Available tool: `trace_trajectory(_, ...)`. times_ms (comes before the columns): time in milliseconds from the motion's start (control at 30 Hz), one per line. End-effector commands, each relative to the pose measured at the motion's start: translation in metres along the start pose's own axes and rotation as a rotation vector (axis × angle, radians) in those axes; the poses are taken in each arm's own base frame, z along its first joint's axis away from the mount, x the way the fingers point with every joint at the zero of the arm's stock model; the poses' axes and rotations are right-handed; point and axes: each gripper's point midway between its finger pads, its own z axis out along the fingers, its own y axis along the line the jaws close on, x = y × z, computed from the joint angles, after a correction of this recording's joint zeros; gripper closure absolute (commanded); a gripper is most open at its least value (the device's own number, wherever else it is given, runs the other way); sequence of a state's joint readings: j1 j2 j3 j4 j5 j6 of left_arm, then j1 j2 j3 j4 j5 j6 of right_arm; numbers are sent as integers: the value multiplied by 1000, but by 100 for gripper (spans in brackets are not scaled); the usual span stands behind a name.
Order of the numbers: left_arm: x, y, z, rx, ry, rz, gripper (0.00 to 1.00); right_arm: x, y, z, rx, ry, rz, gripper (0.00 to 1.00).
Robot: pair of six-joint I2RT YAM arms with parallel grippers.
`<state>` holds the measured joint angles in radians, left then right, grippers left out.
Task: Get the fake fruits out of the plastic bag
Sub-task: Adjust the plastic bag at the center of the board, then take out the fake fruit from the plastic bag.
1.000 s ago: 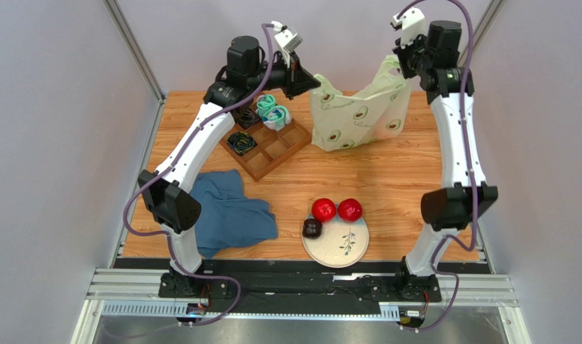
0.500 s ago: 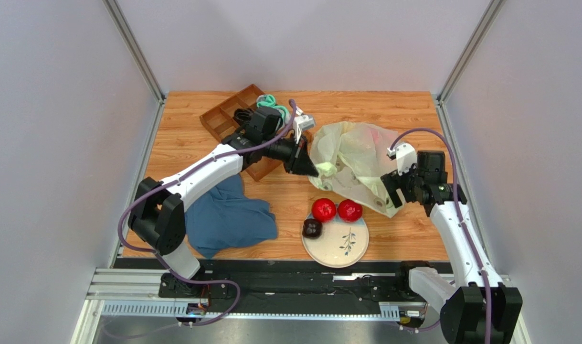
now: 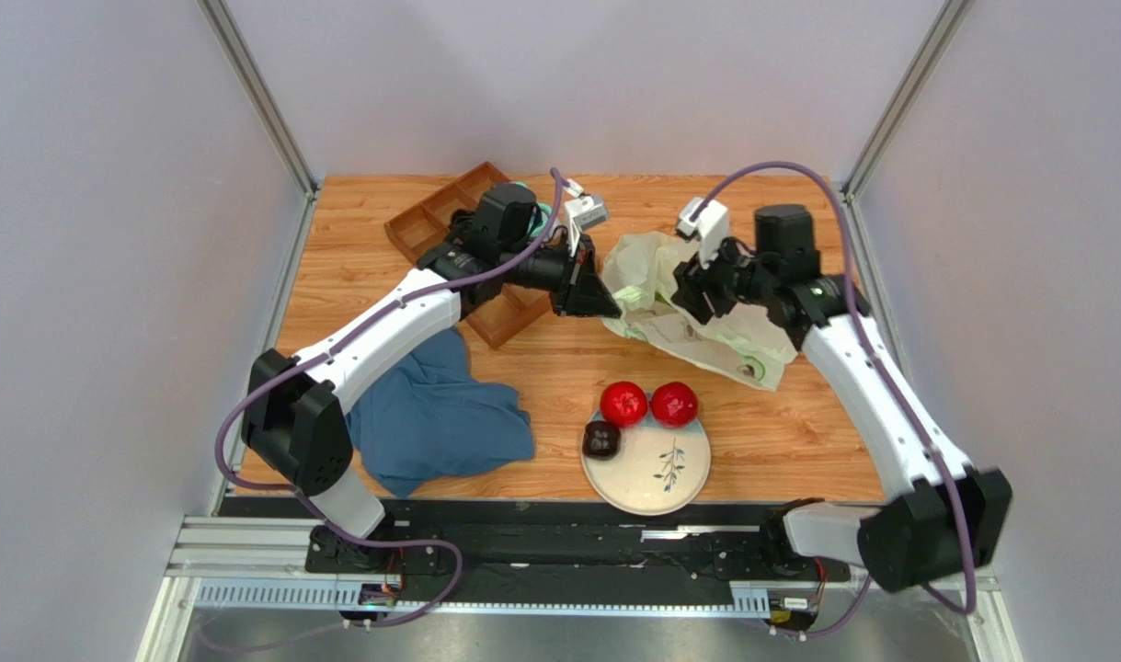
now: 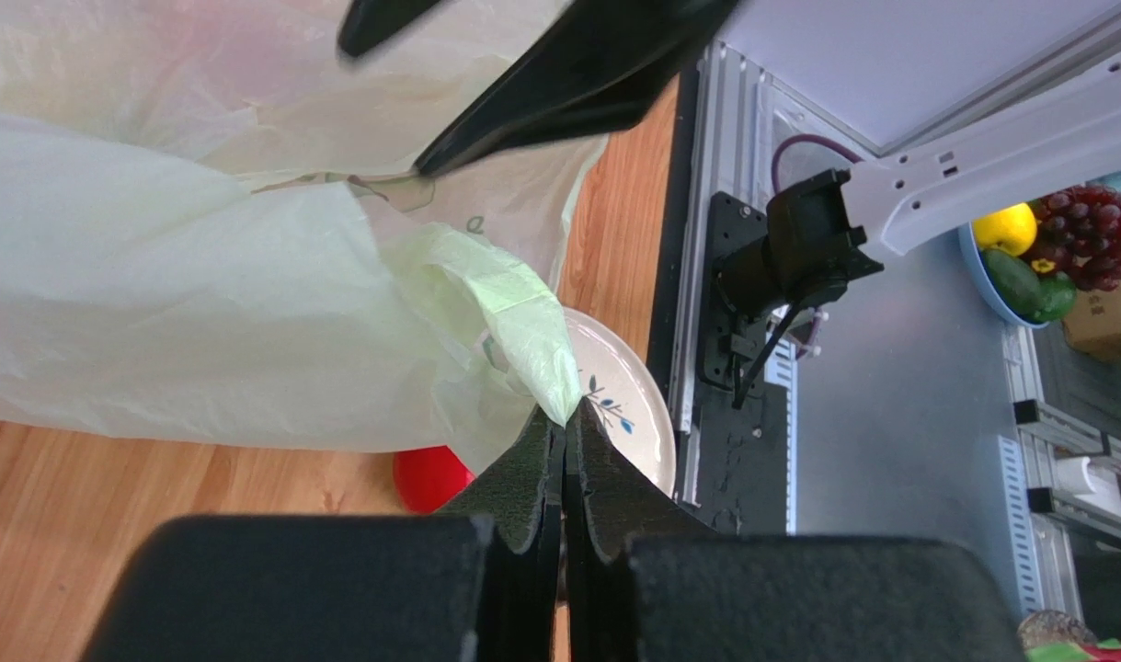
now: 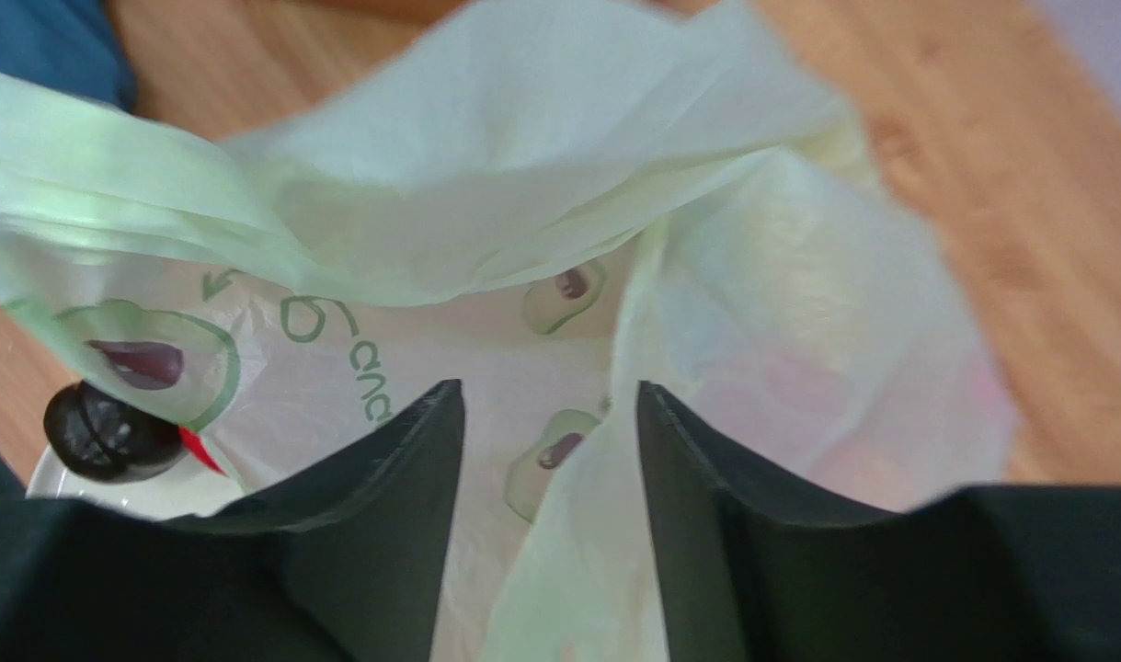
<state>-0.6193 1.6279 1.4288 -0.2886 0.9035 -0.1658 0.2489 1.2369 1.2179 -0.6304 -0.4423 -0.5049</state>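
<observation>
— Pale-green bag [image 3: 718,345] crumpled at mid-table, yes?
— Yes, the left gripper [image 4: 564,421] pinching its edge, the right gripper [image 5: 545,414] over it, fingers spread.
— Fruits?
— Two red fruits [image 3: 624,403], a dark fruit [image 3: 602,439], on the plate [image 3: 635,486] just beside.

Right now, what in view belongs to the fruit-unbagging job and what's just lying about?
Job: bag, two red fruits, dark fruit, plate (likely drop spot), left tool pinching bag, right tool open at bag.
Lying about: cloth, tray.
</observation>
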Motion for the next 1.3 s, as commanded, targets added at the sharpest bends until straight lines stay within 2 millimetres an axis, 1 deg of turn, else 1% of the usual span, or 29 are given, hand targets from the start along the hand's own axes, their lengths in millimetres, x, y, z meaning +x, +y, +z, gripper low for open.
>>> trace_trajectory(0,-33,-26,-19,4,-68,110,100,29,18,37,-136,91,51,53)
trace_trajectory(67,-34,-29,-22,2,-72,123,100,37,13,47,-122,124,90,56)
trace_trajectory(100,-35,-30,-23,0,-74,127,100,49,9,59,-117,168,111,57)
trace_trajectory(133,-36,-32,-25,0,-76,133,100,50,6,63,-114,179,115,58)
trace_trajectory(167,-36,-33,-25,0,-78,137,100,56,4,68,-110,200,125,60)
trace_trajectory(200,-36,-33,-25,2,-78,140,100,60,-3,73,-85,218,124,60)
trace_trajectory(233,-37,-34,-27,2,-79,144,100,68,-10,82,-63,247,130,60)
trace_trajectory(267,-36,-35,-26,6,-75,144,100,72,-18,87,-21,265,143,61)
trace_trajectory(300,-36,-35,-27,7,-74,149,100,78,-37,89,69,296,132,60)
trace_trajectory(333,-35,-36,-27,10,-71,150,100,88,-47,97,102,330,131,60)
trace_trajectory(367,-35,-36,-27,11,-71,152,100,95,-65,97,185,368,126,59)
trace_trajectory(400,-34,-36,-27,14,-67,152,100,101,-76,99,220,383,134,58)
trace_trajectory(433,-32,-35,-26,16,-62,150,100,115,-90,101,256,413,157,56)
trace_trajectory(500,-31,-34,-26,15,-60,149,100,117,-114,99,342,406,190,49)
trace_trajectory(533,-30,-34,-25,19,-57,150,100,124,-126,95,393,423,202,38)
trace_trajectory(600,-29,-32,-24,17,-54,149,100,121,-141,90,455,415,187,31)
trace_trajectory(633,-29,-32,-24,18,-52,156,100,120,-146,88,476,416,183,25)
trace_trajectory(667,-28,-31,-24,15,-49,156,100,116,-151,83,509,405,175,23)
trace_trajectory(733,-28,-29,-23,11,-47,161,100,111,-152,79,515,392,176,18)
trace_trajectory(800,-27,-28,-22,14,-45,156,100,111,-148,78,495,383,179,15)
trace_trajectory(833,-27,-28,-22,14,-46,155,100,112,-142,80,467,382,178,12)
trace_trajectory(867,-27,-27,-21,17,-45,153,100,117,-140,80,461,396,182,1)
trace_trajectory(967,-27,-24,-18,22,-42,146,100,137,-133,82,442,452,177,0)
trace_trajectory(1000,-28,-23,-16,24,-43,144,100,148,-131,87,435,486,181,0)
trace_trajectory(1067,-29,-21,-14,25,-43,140,100,162,-132,87,449,540,182,0)
trace_trajectory(1100,-30,-21,-14,25,-44,141,100,171,-132,91,445,567,181,0)
trace_trajectory(1233,-30,-18,-12,24,-40,137,100,189,-140,93,476,639,138,0)
trace_trajectory(1267,-30,-18,-13,22,-42,140,100,197,-141,88,486,689,130,0)
